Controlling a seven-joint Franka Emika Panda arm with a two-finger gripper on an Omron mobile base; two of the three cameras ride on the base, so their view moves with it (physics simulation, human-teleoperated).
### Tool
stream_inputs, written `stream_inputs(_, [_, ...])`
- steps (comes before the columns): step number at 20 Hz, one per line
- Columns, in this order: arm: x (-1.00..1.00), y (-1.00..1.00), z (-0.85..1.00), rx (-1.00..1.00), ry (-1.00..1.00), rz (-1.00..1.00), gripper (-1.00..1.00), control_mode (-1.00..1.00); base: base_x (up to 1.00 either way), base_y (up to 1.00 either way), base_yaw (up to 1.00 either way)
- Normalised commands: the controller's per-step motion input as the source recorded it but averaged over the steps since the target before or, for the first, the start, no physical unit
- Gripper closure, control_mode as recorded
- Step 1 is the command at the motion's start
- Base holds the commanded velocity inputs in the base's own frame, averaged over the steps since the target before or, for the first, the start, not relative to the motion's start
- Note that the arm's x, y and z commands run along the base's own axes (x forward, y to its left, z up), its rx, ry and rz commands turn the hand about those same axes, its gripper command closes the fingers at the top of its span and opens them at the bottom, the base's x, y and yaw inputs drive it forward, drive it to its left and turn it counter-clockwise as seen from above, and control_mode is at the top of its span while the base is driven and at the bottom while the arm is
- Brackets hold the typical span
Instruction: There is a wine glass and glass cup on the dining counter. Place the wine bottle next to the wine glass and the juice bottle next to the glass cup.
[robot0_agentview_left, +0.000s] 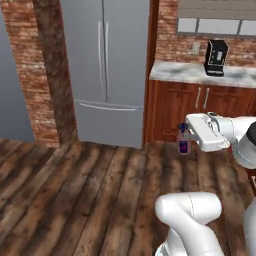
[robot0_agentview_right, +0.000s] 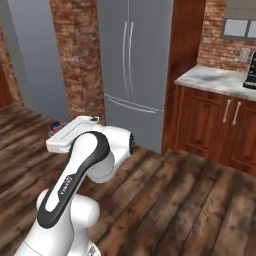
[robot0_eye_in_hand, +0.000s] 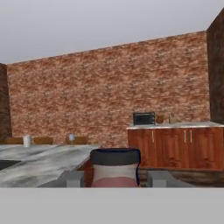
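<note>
Between the jaws, at the bottom of the hand view, you have the juice bottle (robot0_eye_in_hand: 115, 168): bluish cap up, pale label below it, one grey finger on each side. The gripper (robot0_eye_in_hand: 115, 177) is clamped on it. In the left base view the same small dark red bottle (robot0_agentview_left: 183, 145) hangs off the front of the hand, in mid-air over the wooden floor (robot0_agentview_left: 75, 190), in front of the steel fridge (robot0_agentview_left: 107, 65) and the reddish base cabinets (robot0_agentview_left: 200, 107).

Carry stage, judged from this: pick done for the juice bottle, placement not yet.

Ahead of you in the hand view, the dining counter (robot0_eye_in_hand: 39, 162) runs in from the left with its veined marble top. On its far end stand the glass cup (robot0_eye_in_hand: 27, 140) at left and the wine glass (robot0_eye_in_hand: 72, 138) to its right, apart from each other. Both are small and faint; identities are a best reading.

Left to do: bring the juice bottle over the marble and set it beside the glass cup. Whether the wine bottle is already placed, you cannot tell from here; nothing tall and green is seen beside the wine glass.
</note>
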Motion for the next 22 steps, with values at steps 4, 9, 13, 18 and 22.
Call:
stream_inputs(4, [0.00,0.00,0.00,0.00,0.00,0.00,1.00,1.00,0.03,0.00,0.56])
stream_inputs(9, [0.00,0.00,0.00,0.00,0.00,0.00,1.00,1.00,0.22,0.00,0.56])
stream_inputs(13, [0.00,0.00,0.00,0.00,0.00,0.00,1.00,1.00,0.45,0.00,0.55])
stream_inputs(18, [0.00,0.00,0.00,0.00,0.00,0.00,1.00,1.00,0.66,0.00,0.50])
stream_inputs(22, [0.00,0.00,0.00,0.00,0.00,0.00,1.00,1.00,0.91,-0.02,0.39])
